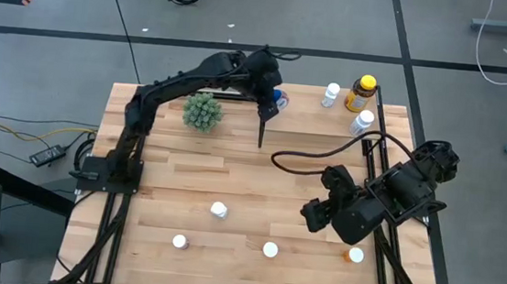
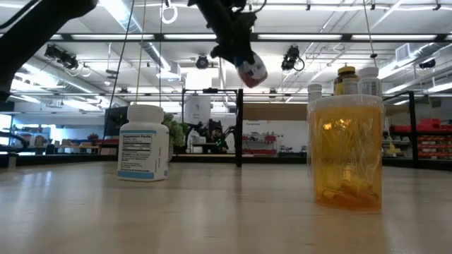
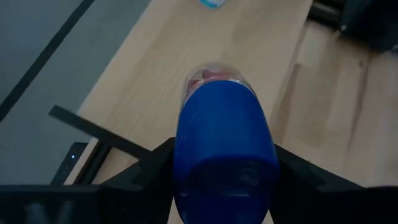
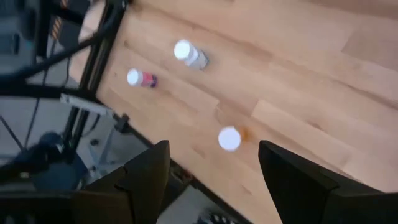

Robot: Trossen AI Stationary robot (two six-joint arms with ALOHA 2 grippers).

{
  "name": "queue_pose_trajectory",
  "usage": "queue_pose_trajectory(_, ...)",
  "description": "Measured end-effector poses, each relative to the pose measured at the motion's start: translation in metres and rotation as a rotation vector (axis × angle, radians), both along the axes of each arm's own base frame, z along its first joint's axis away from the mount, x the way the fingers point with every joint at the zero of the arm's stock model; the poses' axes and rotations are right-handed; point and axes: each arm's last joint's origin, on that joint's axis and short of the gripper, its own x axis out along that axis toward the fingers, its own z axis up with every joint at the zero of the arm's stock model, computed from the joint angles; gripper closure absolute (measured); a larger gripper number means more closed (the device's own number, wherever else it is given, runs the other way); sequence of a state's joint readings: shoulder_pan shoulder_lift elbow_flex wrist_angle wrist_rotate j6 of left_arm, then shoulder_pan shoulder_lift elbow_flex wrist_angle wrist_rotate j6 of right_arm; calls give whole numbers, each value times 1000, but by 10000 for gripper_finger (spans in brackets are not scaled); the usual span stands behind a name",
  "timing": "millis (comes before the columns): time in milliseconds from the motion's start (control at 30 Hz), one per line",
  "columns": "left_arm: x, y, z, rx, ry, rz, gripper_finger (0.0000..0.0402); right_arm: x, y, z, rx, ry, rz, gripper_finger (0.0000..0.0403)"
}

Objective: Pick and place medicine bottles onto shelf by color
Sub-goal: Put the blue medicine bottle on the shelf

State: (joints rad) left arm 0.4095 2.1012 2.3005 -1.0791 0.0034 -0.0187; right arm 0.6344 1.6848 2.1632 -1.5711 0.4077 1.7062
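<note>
Blue plastic is what grabs you first: the left gripper has its two dark fingers clamped on the smooth, rounded blue bottle, and the clear end of it shows something reddish inside. From above, that bottle hangs over the far edge of the shelf, which is pale butcher-block wood with a thin black upright divider and a black frame. In the low view the bottle sits well up in the air, tilted, with a red and white label I can't read.

Right gripper hovers over the near right part of the table, fingers spread and holding nothing.

Other stuff:
- amber bottle with a yellow cap and two white bottles stand at the shelf's far right corner
- white-capped bottles are scattered along the near side, one of them an orange bottle near the right edge
- translucent orange cylinder sits close to the low camera, glossy, ribbed look
- chunky white bottle has a "Supplement Facts" style panel, and the small print is too tiny to read
- spiky green plant sits by the left arm
</note>
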Motion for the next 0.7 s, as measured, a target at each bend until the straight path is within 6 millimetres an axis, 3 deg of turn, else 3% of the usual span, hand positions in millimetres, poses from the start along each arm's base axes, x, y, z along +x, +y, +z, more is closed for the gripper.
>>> queue_pose_trajectory(333, 11, 2, -16, 36, 46, -73, 184, 6, -10, 1, -5, -33, -105, 148)
queue_pose_trajectory(567, 15, 4, -24, 73, 72, -127, 196, 20, -35, 2, -75, -79, -224, 148)
queue_pose_trajectory(700, 17, 5, -28, 69, 87, -133, 185, 24, -37, 3, -75, -98, -218, 148)
